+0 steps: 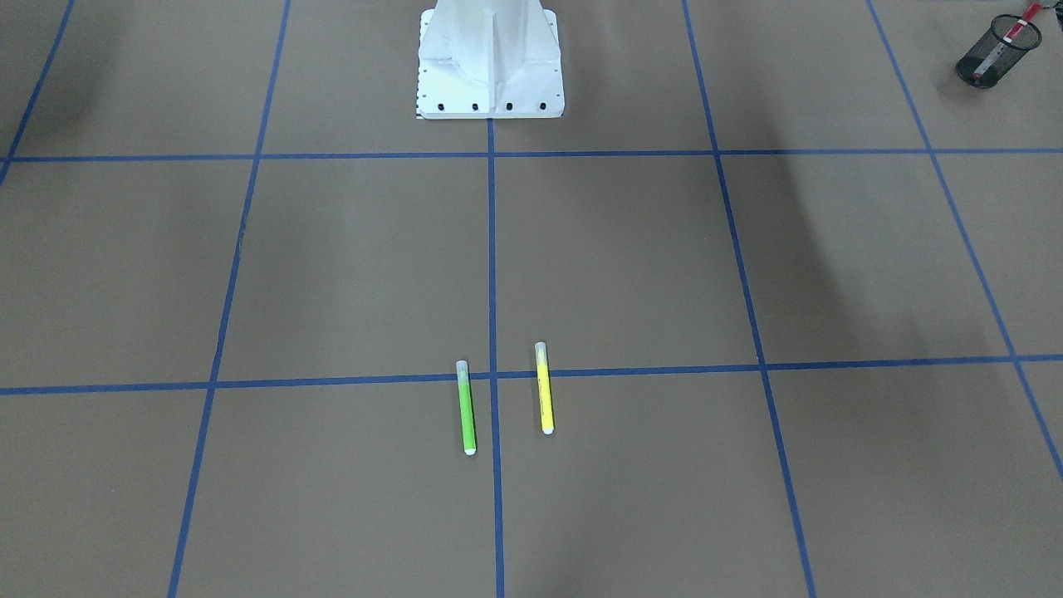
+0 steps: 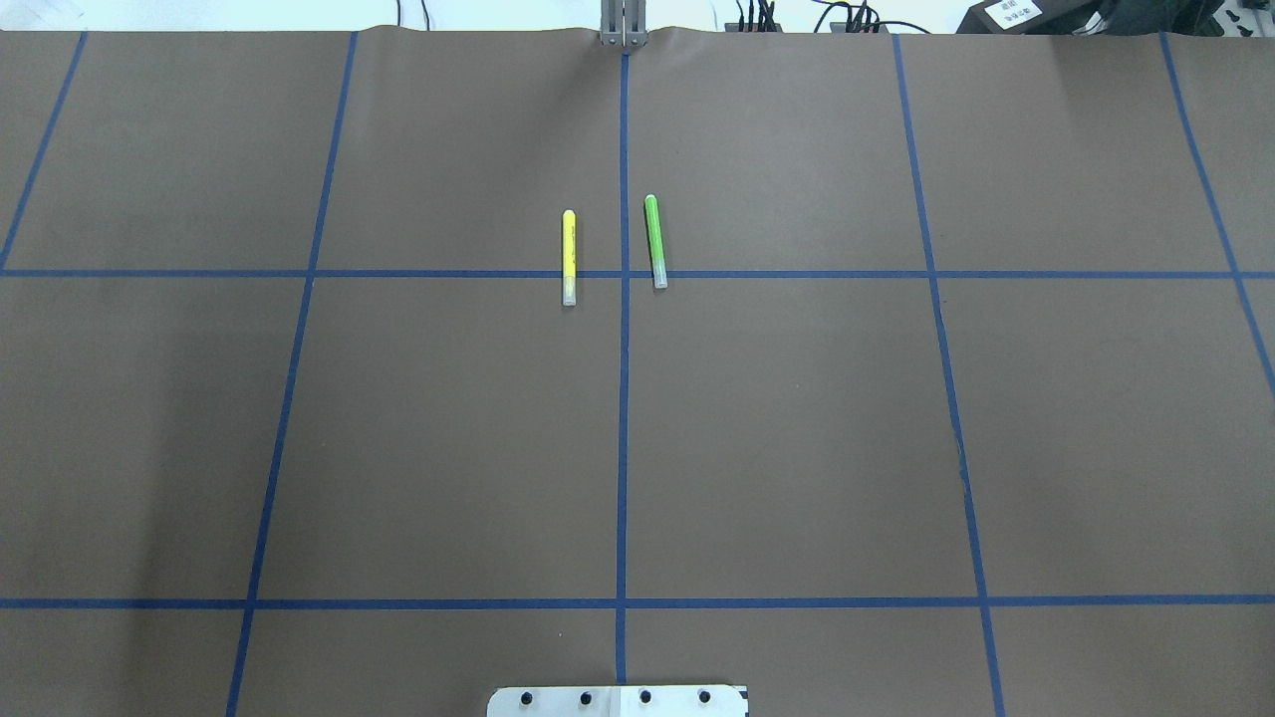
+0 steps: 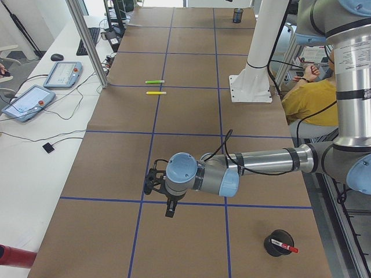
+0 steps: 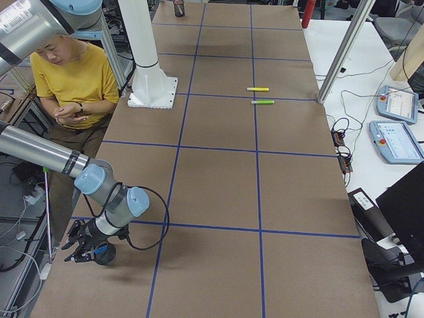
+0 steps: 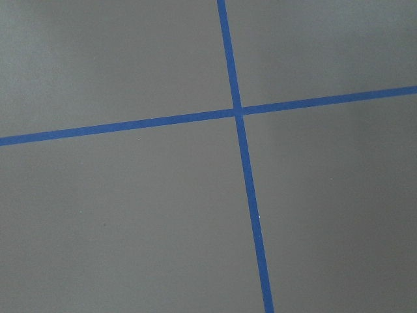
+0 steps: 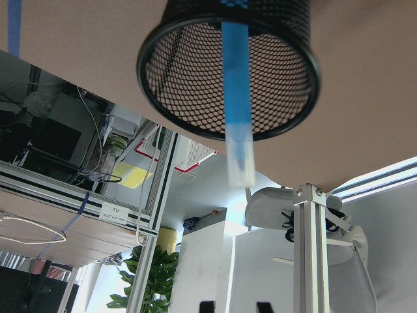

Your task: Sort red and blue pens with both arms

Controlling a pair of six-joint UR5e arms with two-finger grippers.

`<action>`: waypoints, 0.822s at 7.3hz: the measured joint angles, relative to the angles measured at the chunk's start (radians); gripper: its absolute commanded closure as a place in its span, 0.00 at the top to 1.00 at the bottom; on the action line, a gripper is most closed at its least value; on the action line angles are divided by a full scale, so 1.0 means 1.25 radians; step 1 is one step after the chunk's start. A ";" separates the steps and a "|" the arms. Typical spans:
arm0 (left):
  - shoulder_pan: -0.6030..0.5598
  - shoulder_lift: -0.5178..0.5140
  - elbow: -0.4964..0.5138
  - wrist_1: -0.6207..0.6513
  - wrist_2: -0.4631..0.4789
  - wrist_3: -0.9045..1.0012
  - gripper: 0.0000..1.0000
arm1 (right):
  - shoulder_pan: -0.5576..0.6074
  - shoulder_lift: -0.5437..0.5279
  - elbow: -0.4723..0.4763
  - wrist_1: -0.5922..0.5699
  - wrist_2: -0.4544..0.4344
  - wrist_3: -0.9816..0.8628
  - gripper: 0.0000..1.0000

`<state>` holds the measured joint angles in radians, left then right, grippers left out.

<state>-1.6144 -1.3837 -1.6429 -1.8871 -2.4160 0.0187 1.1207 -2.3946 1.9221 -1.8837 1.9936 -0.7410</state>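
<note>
The red pen (image 1: pixel 1015 31) stands in a black mesh cup (image 1: pixel 992 58) at the table corner on my left side; the exterior left view shows the same red pen (image 3: pixel 285 248) in that cup (image 3: pixel 278 242). My left gripper (image 3: pixel 168 211) hangs above bare table, well away from that cup; I cannot tell if it is open. The blue pen (image 6: pixel 236 98) leans in a second mesh cup (image 6: pixel 228 72) at the top of the right wrist view. My right gripper (image 4: pixel 79 253) hovers beside this cup (image 4: pixel 105 254); whether it is open or shut I cannot tell.
A lime-green marker (image 2: pixel 654 242) and a yellow marker (image 2: pixel 568 257) lie side by side at mid-table across a blue tape line. The white pedestal (image 1: pixel 490 62) stands at the robot's edge. A person in a yellow shirt (image 4: pixel 69 76) sits beside the table.
</note>
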 measured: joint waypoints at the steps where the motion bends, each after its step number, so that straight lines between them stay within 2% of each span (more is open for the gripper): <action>1: 0.000 0.000 0.000 -0.001 0.000 0.001 1.00 | 0.000 0.000 0.000 0.000 0.000 0.000 0.96; 6: 0.000 0.001 -0.001 0.000 -0.001 0.000 1.00 | 0.001 0.031 0.000 -0.001 -0.001 -0.002 0.98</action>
<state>-1.6145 -1.3828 -1.6435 -1.8872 -2.4175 0.0185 1.1223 -2.3554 1.9221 -1.8851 1.9925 -0.7437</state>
